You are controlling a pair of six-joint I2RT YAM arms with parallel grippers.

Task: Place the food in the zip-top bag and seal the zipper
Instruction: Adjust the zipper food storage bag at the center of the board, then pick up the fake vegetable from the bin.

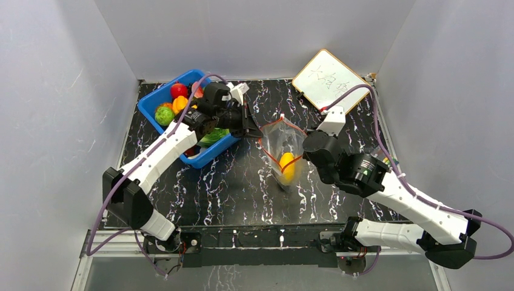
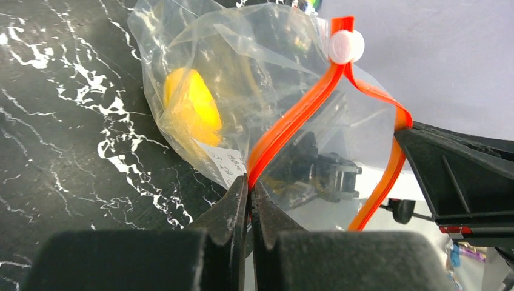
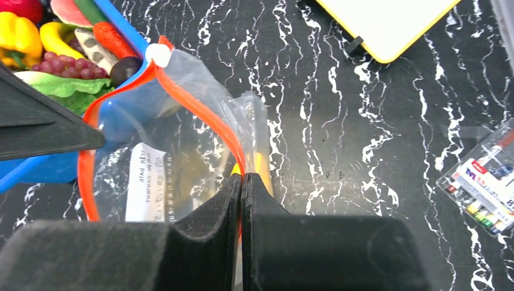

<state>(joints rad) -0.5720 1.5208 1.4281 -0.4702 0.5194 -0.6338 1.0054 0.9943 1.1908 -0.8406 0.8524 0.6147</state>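
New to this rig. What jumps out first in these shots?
The clear zip-top bag is held open mid-table, its orange zipper spread wide. The left gripper and right gripper are each shut on one side of the mouth. A yellow food piece lies inside, and toy food fills the blue bin at the rear left.

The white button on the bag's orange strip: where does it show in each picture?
Top view: white button mid-picture, at the bag's far end.
Left wrist view: upper right of centre, where the orange strip's sides meet.
Right wrist view: upper left, beside the blue bin.
Shared landmark: the orange strip, visible in all three.
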